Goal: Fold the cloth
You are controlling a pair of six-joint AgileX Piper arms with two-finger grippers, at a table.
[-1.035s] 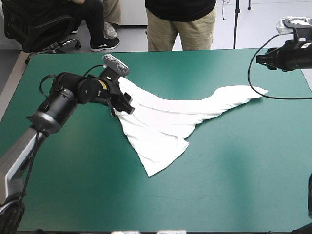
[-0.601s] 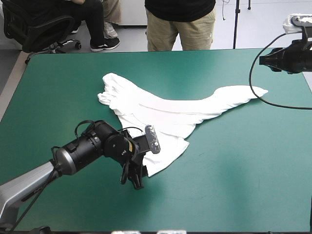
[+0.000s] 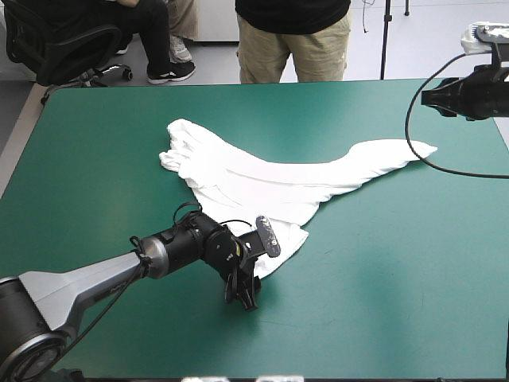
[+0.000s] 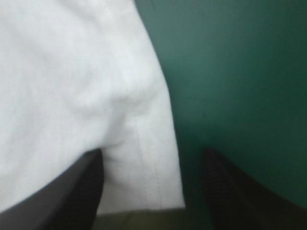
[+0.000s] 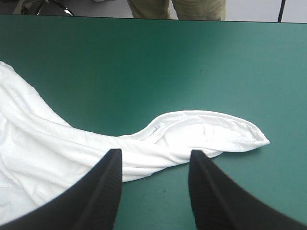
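The white T-shirt (image 3: 262, 187) lies spread in a long slanted shape, from a bunched end at the far left to a narrow tip (image 3: 413, 149) at the right. Its near corner (image 4: 144, 167) with a stitched hem lies between the black fingers of my left gripper (image 3: 242, 293), which is open and low on the table (image 4: 151, 191). My right gripper (image 3: 425, 95) hangs open above the table's far right corner. In the right wrist view its gripper (image 5: 153, 191) has nothing between its fingers, and the T-shirt's narrow tip (image 5: 216, 134) lies ahead of it.
The teal-green cover (image 3: 382, 302) runs on from the T-shirt to the table's near and right edges. The left arm lies low across the near left part of the table.
My left gripper has left the T-shirt's far left end, swung to the near side and moved in on the near corner. The T-shirt's far left end now lies loose. The right arm stayed.
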